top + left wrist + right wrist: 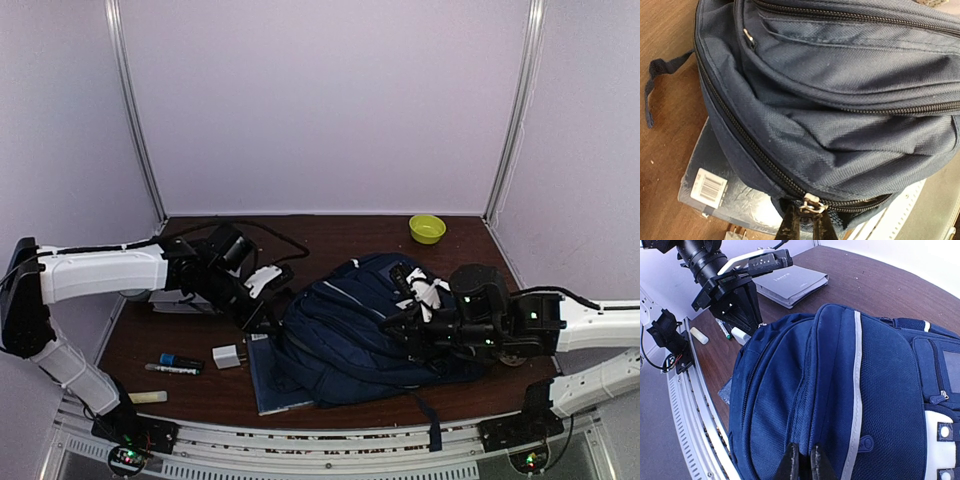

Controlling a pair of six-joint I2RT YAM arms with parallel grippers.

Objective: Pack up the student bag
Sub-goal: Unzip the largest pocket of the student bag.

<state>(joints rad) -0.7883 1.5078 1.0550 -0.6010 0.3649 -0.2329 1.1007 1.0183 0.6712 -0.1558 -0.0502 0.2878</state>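
The student bag (350,330) lies on its side mid-table, navy with white stripe trim. My left gripper (263,316) is at its left end. In the left wrist view the gripper (807,216) is shut on the metal zipper pull (812,204) of the bag (840,100), and the zip is slightly parted to the right of the pull. My right gripper (405,330) is on the bag's right side. In the right wrist view it (803,456) is shut on a raised fold of the bag's fabric (825,390) beside the white stripe.
A dark blue book (272,385) with a barcode sticker (710,187) lies partly under the bag. A grey notebook (790,282) lies behind the left arm. A marker (175,366), glue stick (147,397) and white charger (228,355) lie at front left. A green bowl (427,228) sits at the back right.
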